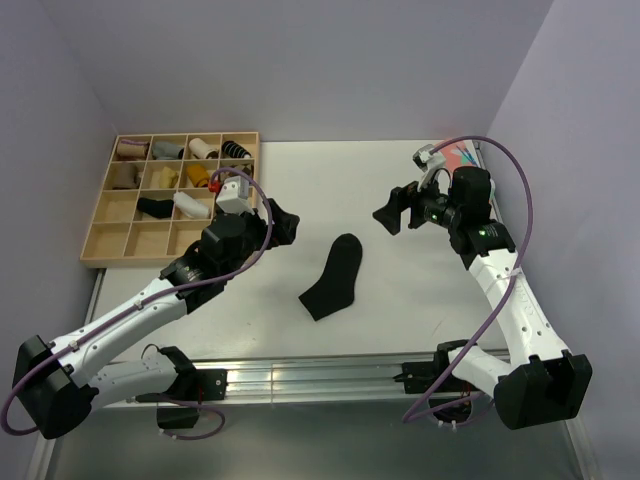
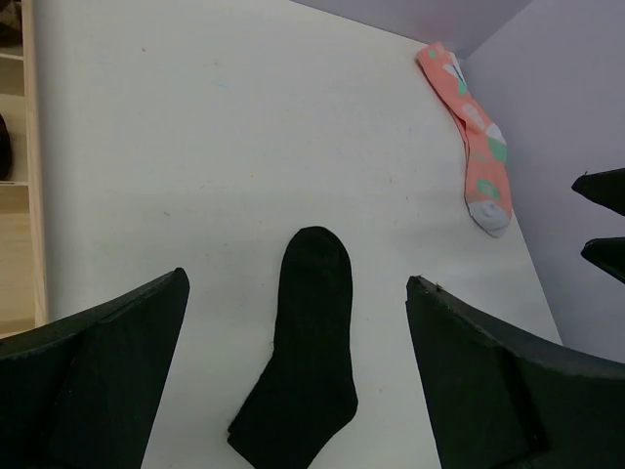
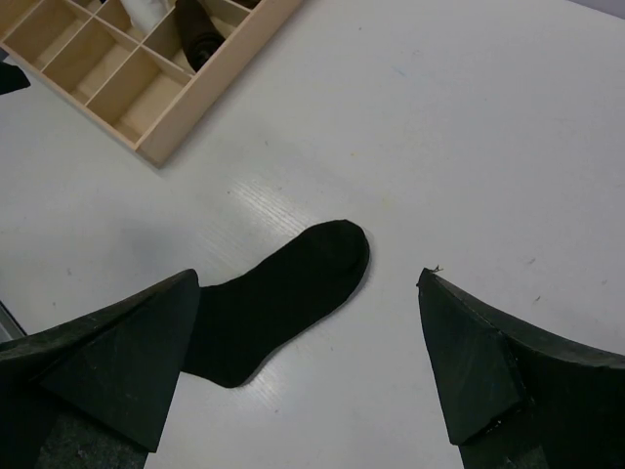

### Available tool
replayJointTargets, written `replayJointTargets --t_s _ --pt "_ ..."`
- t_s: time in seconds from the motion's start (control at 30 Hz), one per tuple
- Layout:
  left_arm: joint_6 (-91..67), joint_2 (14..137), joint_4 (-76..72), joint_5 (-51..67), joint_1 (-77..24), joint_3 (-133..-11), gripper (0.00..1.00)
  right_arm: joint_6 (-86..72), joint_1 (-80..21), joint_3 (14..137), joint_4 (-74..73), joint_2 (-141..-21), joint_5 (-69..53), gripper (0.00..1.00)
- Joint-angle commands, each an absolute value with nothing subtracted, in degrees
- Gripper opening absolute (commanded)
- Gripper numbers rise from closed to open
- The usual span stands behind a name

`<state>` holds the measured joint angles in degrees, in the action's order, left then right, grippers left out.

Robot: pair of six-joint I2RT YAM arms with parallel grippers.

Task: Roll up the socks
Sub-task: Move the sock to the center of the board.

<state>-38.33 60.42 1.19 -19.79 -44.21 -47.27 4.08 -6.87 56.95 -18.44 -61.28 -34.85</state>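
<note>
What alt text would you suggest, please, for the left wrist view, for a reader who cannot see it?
A black sock lies flat on a white table, framed by the open left gripper. A pink patterned sock lies farther off, beside the wall.

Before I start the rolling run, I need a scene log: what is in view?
black sock: one, black, lying flat at the table's centre
patterned sock: one, coral with white and green marks, flat by the table's far right edge
compartment tray: one, pale wood, far left of the table
rolled socks: at least nine showing, mixed colours, in the tray's compartments; the left arm hides some
table: one, white
left gripper: one, black, open, left of the black sock
right gripper: one, black, open, right of the black sock
</note>
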Motion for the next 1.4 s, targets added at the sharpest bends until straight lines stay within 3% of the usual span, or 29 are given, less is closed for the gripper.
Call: replayJointTargets --t_s 0.0,0.4,0.53,0.83,1.37 --pt "-37.2 59.0 -0.3 -20.7 -44.0 -47.3 1.00 3.8 -7.2 56.5 -15.7 -60.0 -33.8 1.00" --pt "-37.3 58.5 -0.2 -21.4 -44.0 -47.0 1.00 7.4 -9.9 57.5 -18.2 -60.4 -27.7 0.98" --pt "-38.2 58.0 1.8 -23.5 -44.0 -46.7 0.99 10.5 -21.3 58.4 -22.2 -63.4 -18.5 0.93" --pt "-43.1 53.2 7.5 -29.6 -43.9 -42.6 1.00 10.5 -37.9 57.5 -25.2 -75.1 -10.7 0.67" --pt "-51.4 40.6 15.7 -34.5 -43.3 -37.0 0.99 6.0 -55.1 56.1 -26.4 -87.6 -7.7 0.48"
